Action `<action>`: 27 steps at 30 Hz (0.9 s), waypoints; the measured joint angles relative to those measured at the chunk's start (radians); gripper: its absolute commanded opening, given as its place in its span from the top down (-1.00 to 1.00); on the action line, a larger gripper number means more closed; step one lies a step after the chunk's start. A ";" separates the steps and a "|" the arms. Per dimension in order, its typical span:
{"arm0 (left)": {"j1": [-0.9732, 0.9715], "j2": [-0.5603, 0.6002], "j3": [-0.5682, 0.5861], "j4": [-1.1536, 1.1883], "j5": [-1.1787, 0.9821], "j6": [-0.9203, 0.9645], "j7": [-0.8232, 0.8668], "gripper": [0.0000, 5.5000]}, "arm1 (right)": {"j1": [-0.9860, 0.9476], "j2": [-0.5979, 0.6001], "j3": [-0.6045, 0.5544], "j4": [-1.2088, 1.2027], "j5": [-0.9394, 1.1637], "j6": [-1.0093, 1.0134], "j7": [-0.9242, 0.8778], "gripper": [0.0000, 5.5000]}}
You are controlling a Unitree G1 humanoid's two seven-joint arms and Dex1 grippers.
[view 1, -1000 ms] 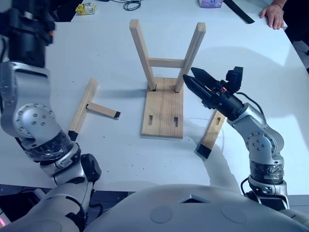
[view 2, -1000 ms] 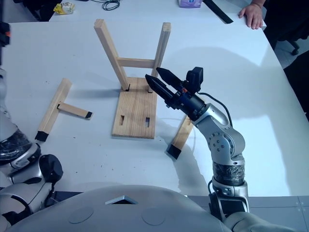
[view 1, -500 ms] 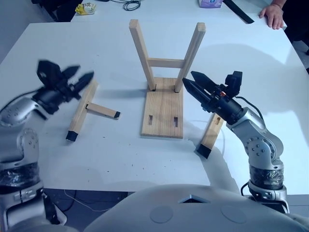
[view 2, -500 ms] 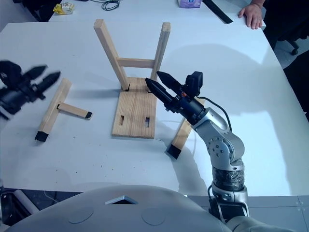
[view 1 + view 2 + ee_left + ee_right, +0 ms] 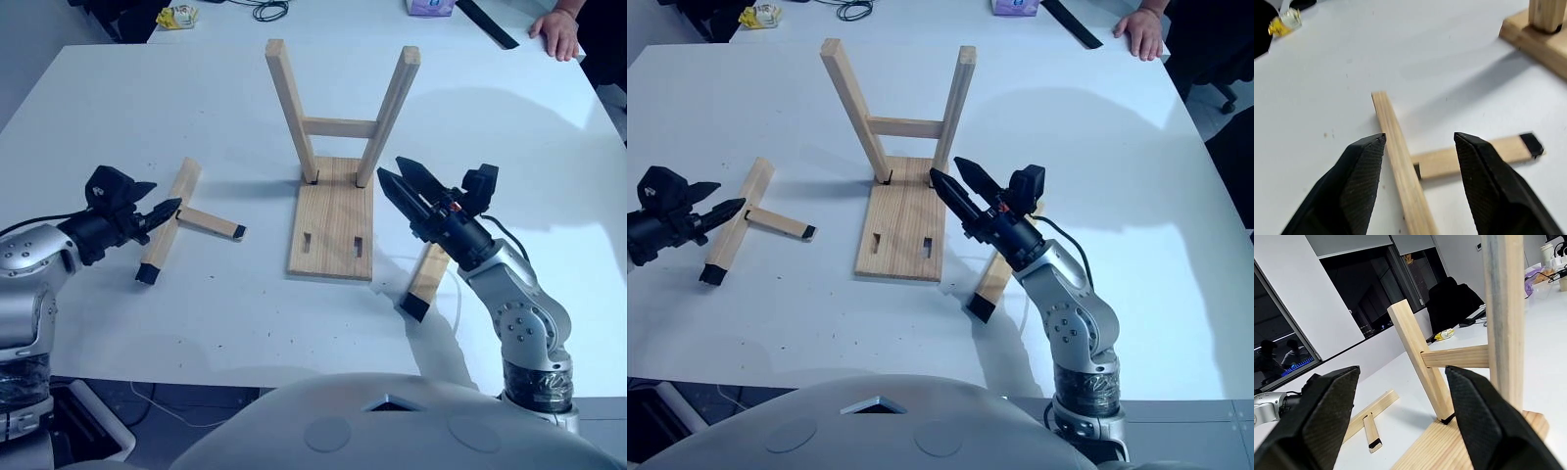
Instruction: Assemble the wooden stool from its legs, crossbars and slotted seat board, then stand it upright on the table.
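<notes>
Left eye view: left gripper (image 5: 167, 197) lower

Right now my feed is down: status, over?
Left gripper open over loose leg with crossbar. Right gripper open, empty, near seat board; two legs slotted in. Another loose leg beneath right arm.

Pale wooden seat board (image 5: 330, 219), black-tipped legs (image 5: 427, 280)
</notes>
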 measured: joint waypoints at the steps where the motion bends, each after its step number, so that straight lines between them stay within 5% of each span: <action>1: 0.002 0.000 0.003 0.014 0.003 -0.003 -0.001 0.06 | 0.000 -0.001 -0.001 0.001 0.000 -0.002 0.000 -0.17; 27: 0.052 -0.006 -0.021 0.143 0.050 -0.014 -0.072 0.12 | 0.018 0.009 0.007 0.005 -0.019 -0.027 -0.009 -0.17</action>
